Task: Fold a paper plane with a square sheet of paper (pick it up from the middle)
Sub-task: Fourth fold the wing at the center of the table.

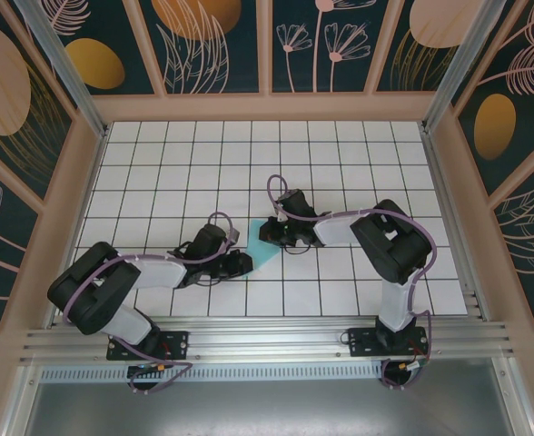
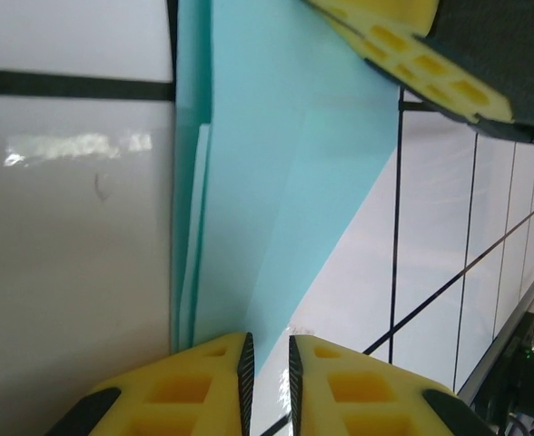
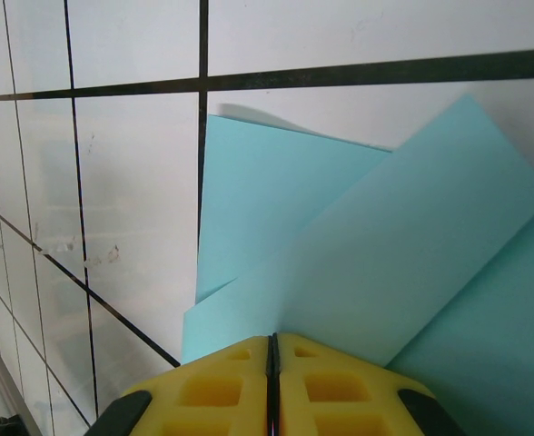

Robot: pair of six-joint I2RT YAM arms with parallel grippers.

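Note:
The square sheet of paper (image 1: 265, 250) lies on the white tiles between the two grippers as a creased light turquoise shape with overlapping flaps. My left gripper (image 1: 242, 263) sits low at its near-left end. In the left wrist view its jaws (image 2: 269, 363) stand a narrow gap apart, with the paper (image 2: 285, 182) running away ahead and only tile and the paper's edge between the pads. My right gripper (image 1: 274, 234) is at the far-right end. Its jaws (image 3: 271, 350) are pressed together at the edge of a raised flap of the paper (image 3: 385, 227). The right gripper's yellow fingers (image 2: 412, 54) show beyond the sheet.
The floor is white tiles with dark grid lines (image 1: 340, 163), open on all sides of the paper. Wooden-framed patterned walls (image 1: 267, 54) enclose it, and an aluminium rail (image 1: 267, 350) with both arm bases runs along the near edge.

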